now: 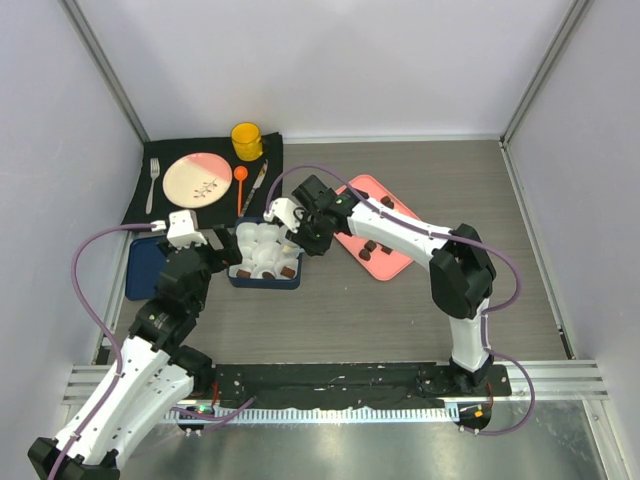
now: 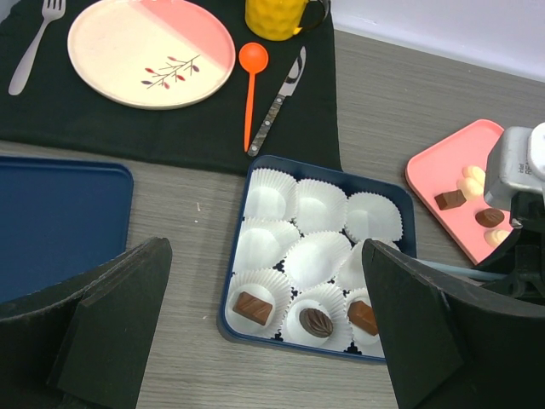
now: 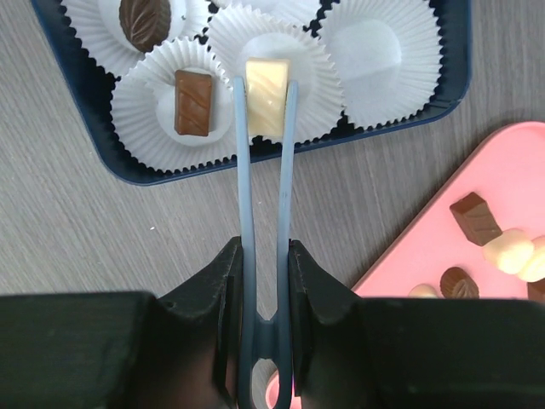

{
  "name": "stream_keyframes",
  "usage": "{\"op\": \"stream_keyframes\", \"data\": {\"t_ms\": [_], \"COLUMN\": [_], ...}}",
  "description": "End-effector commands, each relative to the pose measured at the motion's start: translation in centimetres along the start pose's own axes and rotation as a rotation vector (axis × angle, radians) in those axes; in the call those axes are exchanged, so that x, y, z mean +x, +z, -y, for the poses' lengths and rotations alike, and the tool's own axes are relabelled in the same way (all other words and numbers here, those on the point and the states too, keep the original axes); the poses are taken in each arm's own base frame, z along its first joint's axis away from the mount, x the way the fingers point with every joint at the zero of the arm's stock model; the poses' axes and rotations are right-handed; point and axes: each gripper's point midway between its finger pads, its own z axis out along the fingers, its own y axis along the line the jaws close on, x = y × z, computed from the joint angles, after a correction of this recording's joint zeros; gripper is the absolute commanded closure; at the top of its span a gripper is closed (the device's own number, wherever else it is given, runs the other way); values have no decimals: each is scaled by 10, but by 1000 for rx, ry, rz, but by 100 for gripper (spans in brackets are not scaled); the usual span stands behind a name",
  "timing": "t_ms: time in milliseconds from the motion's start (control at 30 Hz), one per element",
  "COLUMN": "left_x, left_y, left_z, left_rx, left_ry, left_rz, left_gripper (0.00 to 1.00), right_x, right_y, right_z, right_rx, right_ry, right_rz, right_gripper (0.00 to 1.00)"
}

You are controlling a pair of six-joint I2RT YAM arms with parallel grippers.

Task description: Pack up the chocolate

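Observation:
My right gripper (image 3: 264, 273) is shut on pale blue tongs (image 3: 266, 196). The tong tips pinch a cream-white chocolate (image 3: 266, 106) over a white paper cup in the dark blue box (image 3: 102, 158), beside a cup with a brown bar (image 3: 193, 102). A leaf-shaped brown piece (image 3: 145, 21) sits one cup further. The left wrist view shows three brown chocolates in the box's near row (image 2: 316, 322). My left gripper (image 2: 264, 341) is open and empty, raised beside the box (image 1: 262, 285). More chocolates (image 3: 475, 218) lie on the pink tray (image 3: 502, 196).
A dark blue lid (image 2: 51, 213) lies left of the box. Behind on a black mat (image 2: 170, 128) are a pink-and-cream plate (image 2: 149, 51), fork (image 2: 34, 47), orange spoon (image 2: 251, 85), knife (image 2: 277, 102) and yellow cup (image 1: 247, 140). Walls enclose the table.

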Motion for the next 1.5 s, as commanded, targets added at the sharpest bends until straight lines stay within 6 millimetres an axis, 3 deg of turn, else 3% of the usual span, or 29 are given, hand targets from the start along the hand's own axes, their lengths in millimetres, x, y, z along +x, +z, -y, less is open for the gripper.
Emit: {"op": "stream_keyframes", "data": {"t_ms": [0, 700, 1467], "left_x": [-26, -26, -27], "left_y": [-3, -2, -3], "left_z": [5, 5, 6], "left_rx": [15, 12, 18], "left_ry": [-17, -14, -18], "left_rz": [63, 60, 63], "left_gripper": [0, 0, 0], "right_x": [-22, -20, -23], "right_y": [-8, 6, 6], "right_z": [14, 11, 8], "right_rx": [55, 26, 12], "right_ry": [-38, -27, -4], "right_rz": [43, 32, 44], "right_gripper": [87, 77, 66]}}
